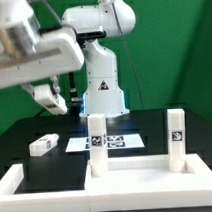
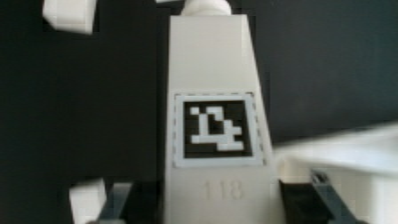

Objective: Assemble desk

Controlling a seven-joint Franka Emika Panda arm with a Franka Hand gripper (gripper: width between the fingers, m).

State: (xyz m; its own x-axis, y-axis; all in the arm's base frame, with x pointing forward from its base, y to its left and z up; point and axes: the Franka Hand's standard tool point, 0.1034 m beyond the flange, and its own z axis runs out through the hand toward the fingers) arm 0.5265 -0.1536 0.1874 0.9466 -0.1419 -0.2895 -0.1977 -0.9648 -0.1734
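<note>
The white desk slab (image 1: 137, 179) lies at the front with two white legs standing upright on it, one (image 1: 96, 139) toward the exterior view's left and one (image 1: 176, 139) toward its right. A third leg (image 1: 41, 145) lies loose on the black table. My gripper (image 1: 49, 97) hangs in the air above the table at the exterior view's left, shut on a fourth leg (image 2: 217, 110). In the wrist view that leg runs lengthwise between the fingers (image 2: 118, 197) and shows a square marker. A blurred white edge of the slab (image 2: 347, 150) shows beside it.
The marker board (image 1: 108, 142) lies flat behind the slab, in front of the robot base (image 1: 101, 89). A white frame (image 1: 17, 183) borders the table at the front. A white part (image 2: 68, 12) shows at the wrist view's edge.
</note>
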